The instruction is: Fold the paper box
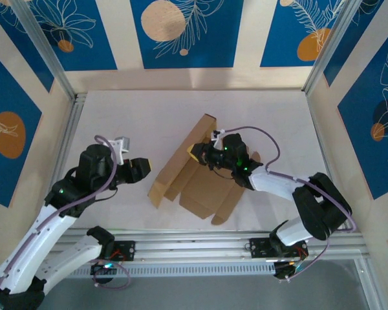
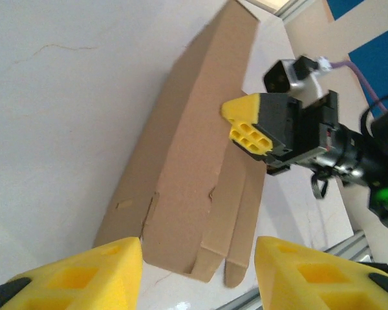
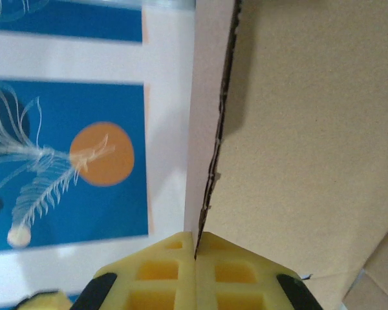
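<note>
The paper box (image 1: pixel 200 184) is a brown corrugated sheet lying partly folded at the table's middle, with one long panel (image 1: pixel 184 155) raised on edge. My right gripper (image 1: pixel 195 152) is shut on that panel's upper edge. In the right wrist view its yellow pads (image 3: pixel 174 271) pinch the cardboard edge (image 3: pixel 210 187), and the panel's face (image 3: pixel 310 129) lies to the right. My left gripper (image 1: pixel 145 169) hovers just left of the box, open and holding nothing. In the left wrist view its fingers (image 2: pixel 84 278) frame the box's near flaps (image 2: pixel 194 213), with the right gripper (image 2: pixel 246 126) beyond.
Blue-patterned wall panels (image 1: pixel 181 32) enclose the white table (image 1: pixel 136 116) on three sides. An aluminium rail (image 1: pixel 194 245) runs along the near edge between the arm bases. Bare tabletop lies behind and to the left of the box.
</note>
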`<act>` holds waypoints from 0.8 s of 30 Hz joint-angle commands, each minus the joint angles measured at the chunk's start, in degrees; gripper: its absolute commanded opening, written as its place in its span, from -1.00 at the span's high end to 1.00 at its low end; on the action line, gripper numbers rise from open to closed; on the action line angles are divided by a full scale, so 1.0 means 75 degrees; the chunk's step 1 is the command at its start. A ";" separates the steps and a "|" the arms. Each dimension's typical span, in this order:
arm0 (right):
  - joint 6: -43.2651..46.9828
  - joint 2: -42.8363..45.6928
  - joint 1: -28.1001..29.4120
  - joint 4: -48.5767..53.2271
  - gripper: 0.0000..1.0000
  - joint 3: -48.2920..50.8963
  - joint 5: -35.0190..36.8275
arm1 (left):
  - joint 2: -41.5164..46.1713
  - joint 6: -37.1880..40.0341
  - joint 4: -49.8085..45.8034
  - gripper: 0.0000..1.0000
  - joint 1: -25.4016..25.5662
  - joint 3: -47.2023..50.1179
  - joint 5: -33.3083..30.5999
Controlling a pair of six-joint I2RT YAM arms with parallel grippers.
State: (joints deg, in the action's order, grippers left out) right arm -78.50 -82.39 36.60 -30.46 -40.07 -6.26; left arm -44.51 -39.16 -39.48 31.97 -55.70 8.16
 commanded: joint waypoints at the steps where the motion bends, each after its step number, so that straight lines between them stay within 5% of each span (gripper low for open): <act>1: -0.0813 0.0308 0.0326 0.0928 1.00 -0.0379 0.2804 | -0.0626 -0.0431 0.0318 -0.05 0.0042 -0.0546 -0.0309; 8: -0.2356 -0.0758 0.0573 -0.0324 1.00 -0.0500 0.4160 | -0.1985 -0.1539 0.1171 -0.28 0.0039 -0.0991 -0.0566; 14: -0.2559 -0.1048 0.0895 -0.0722 1.00 -0.0617 0.4998 | -0.2945 -0.1475 0.1232 -0.43 0.0006 -0.1650 -0.1146; 24: -0.2586 -0.1041 0.1015 -0.0851 1.00 -0.0483 0.5183 | -0.3836 -0.1513 0.1710 -0.44 -0.0231 -0.1546 -0.0906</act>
State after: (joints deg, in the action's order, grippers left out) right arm -96.99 -89.52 43.92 -34.96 -43.55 28.95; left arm -73.38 -49.65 -28.86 31.14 -68.16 1.23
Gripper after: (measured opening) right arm 0.066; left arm 0.724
